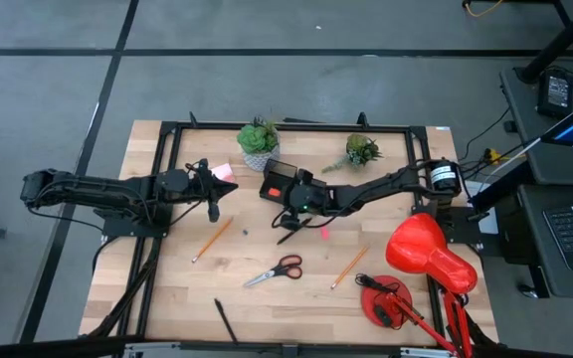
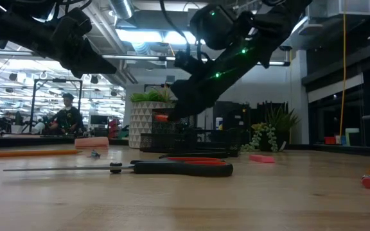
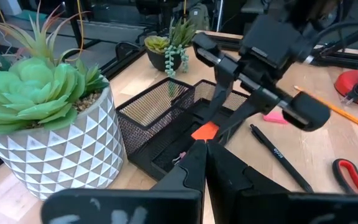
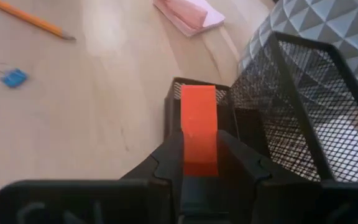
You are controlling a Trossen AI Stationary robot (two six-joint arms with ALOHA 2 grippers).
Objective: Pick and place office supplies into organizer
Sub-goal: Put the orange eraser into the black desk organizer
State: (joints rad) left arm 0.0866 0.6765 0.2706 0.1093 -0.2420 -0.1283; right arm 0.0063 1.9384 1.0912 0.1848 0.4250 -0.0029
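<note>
High view: the wooden surface point(image 1: 267, 298) carries scissors point(image 1: 275, 270) near the right end effector point(image 1: 288, 211).

Right wrist view: it grasps an orange-red eraser point(image 4: 198, 127) over the organizer point(image 4: 303, 99).

Left wrist view: the left end effector point(image 3: 205, 152) is clenched, empty.

Low view: beyond, a lit room with a person point(image 2: 65, 115).

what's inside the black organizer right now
A small pinkish item lies in the organizer's low front tray: bare mesh in the taller compartment. The right gripper holds an orange-red eraser just above the low front tray. The tray floor beneath the gripper is hidden.
</note>
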